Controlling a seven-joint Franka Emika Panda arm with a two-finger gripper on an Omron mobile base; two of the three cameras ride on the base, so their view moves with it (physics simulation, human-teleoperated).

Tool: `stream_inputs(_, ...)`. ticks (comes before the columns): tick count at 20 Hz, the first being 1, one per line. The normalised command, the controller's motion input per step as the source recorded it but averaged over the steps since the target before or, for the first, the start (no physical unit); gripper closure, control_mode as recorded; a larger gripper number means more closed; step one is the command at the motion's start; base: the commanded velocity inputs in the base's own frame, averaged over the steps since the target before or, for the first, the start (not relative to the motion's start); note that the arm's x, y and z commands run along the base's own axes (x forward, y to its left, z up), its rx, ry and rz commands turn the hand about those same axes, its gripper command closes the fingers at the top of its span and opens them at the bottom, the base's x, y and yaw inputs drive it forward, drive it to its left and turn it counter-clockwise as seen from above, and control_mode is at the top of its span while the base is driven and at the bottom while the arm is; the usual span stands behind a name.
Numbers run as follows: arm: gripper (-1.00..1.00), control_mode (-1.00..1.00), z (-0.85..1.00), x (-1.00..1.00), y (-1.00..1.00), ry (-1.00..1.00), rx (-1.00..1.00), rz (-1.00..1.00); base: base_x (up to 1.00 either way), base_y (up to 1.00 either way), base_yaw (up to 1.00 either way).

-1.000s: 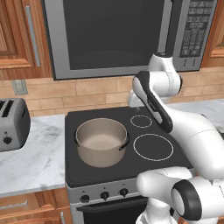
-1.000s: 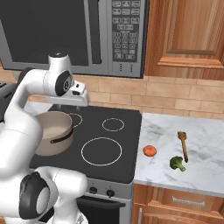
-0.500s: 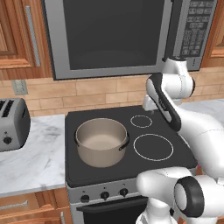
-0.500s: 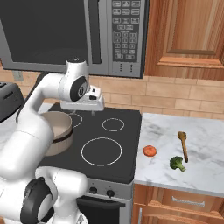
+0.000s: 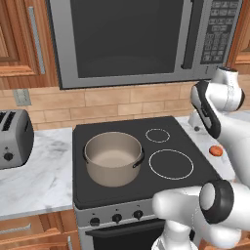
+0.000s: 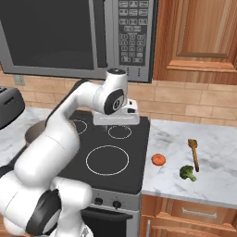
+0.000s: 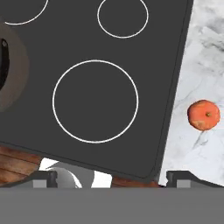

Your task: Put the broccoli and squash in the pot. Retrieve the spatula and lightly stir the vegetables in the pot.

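The beige pot (image 5: 113,157) stands on the front left burner of the black cooktop (image 5: 146,188); its rim also shows in the hand view (image 7: 9,74). On the marble counter to the right of the stove lie the orange-red squash (image 6: 158,159) (image 7: 204,115), the dark green broccoli (image 6: 187,172) and, behind it, the wooden spatula (image 6: 193,152). My gripper (image 6: 115,125) (image 7: 111,177) hangs open and empty above the right side of the cooktop, pointing down. It is left of the squash and well above it.
A microwave (image 5: 132,39) hangs over the stove, close behind the arm. A toaster (image 5: 13,145) sits on the left counter. Wooden cabinets (image 6: 199,41) rise above the right counter, whose marble top (image 6: 213,139) has free room around the vegetables.
The arm has swung to the right, from above the pot's side of the stove to over the right burners. The jaws stay open. Pot and vegetables have not moved.
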Motion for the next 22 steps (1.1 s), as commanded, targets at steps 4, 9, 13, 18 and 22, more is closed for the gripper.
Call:
stream_inputs(4,-1.00,-1.00,-0.57,0.13,-1.00,0.27,0.00,0.00,0.00,0.00,0.00)
stream_inputs(9,-1.00,-1.00,-0.41,0.51,-0.98,0.31,0.00,0.00,0.00,0.00,0.00)
stream_inputs(13,-1.00,-1.00,-0.24,0.31,-0.45,0.09,0.02,0.00,0.00,0.00,0.00)
stream_inputs(18,-1.00,-1.00,-0.07,0.15,-0.07,0.09,0.00,-0.01,0.00,0.00,0.00)
stream_inputs(22,-1.00,-1.00,-0.03,0.05,-0.10,0.02,0.01,-0.13,0.00,0.00,0.00)
